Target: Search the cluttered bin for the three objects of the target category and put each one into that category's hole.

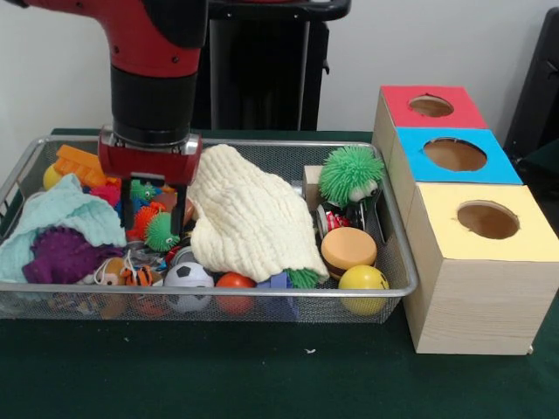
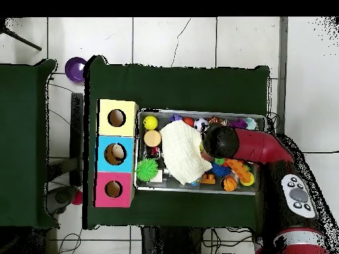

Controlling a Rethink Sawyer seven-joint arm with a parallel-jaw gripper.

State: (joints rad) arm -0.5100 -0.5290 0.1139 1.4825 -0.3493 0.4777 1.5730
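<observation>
My gripper (image 1: 154,218) is down inside the wire mesh bin (image 1: 262,295), left of the middle, and stands open. Its fingers (image 1: 177,218) straddle a small orange spiky ball (image 1: 142,218) and a small green spiky ball (image 1: 162,234). I cannot tell whether they touch. A large green spiky ball (image 1: 349,175) sits at the bin's right end. Three box holes stand to the right: red (image 1: 431,106), blue (image 1: 455,154), yellow (image 1: 487,220). In the overhead view the wrist (image 2: 220,140) hides the fingers.
A cream cloth (image 1: 249,218) lies over the bin's middle, a teal cloth (image 1: 61,214) at its left. Along the front are a soccer ball (image 1: 189,279), a red ball (image 1: 236,284), a yellow ball (image 1: 363,284) and an orange disc (image 1: 348,247). A purple bowl (image 2: 75,68) sits beyond the table.
</observation>
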